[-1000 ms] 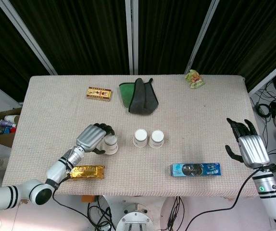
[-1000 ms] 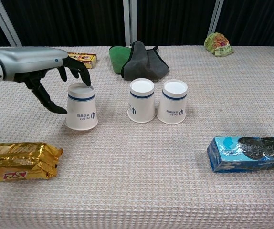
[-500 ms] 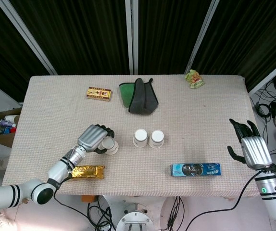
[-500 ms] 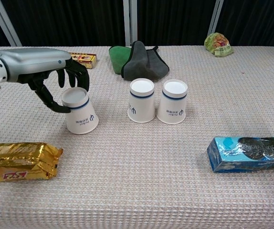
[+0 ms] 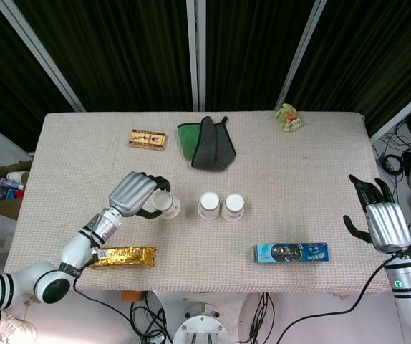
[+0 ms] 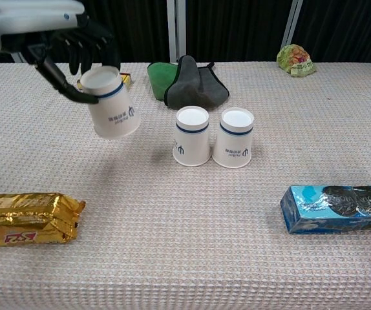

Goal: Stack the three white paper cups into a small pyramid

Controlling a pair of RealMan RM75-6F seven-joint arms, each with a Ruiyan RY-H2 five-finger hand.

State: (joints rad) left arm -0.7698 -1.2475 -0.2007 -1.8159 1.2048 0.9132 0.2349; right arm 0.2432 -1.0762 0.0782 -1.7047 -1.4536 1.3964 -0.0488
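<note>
Two upside-down white paper cups, one [image 6: 192, 135] [image 5: 208, 206] and the other [image 6: 233, 137] [image 5: 233, 206], stand touching side by side at the table's middle. My left hand [image 6: 56, 35] [image 5: 135, 195] holds the third white cup [image 6: 110, 103] [image 5: 167, 206] by its upturned base. That cup is in the air, tilted, left of the pair and clear of them. My right hand [image 5: 381, 218] hangs open off the table's right edge, holding nothing; the chest view does not show it.
A gold snack packet [image 6: 25, 219] lies at the front left and a blue biscuit pack [image 6: 338, 208] at the front right. A green and grey cloth [image 6: 187, 81], a small yellow box [image 5: 148, 139] and a crumpled green wrapper [image 6: 295, 60] sit along the back.
My left hand closed around the third cup, tipped it, then lifted it off the table and a little toward the pair. The right hand drifted slightly right.
</note>
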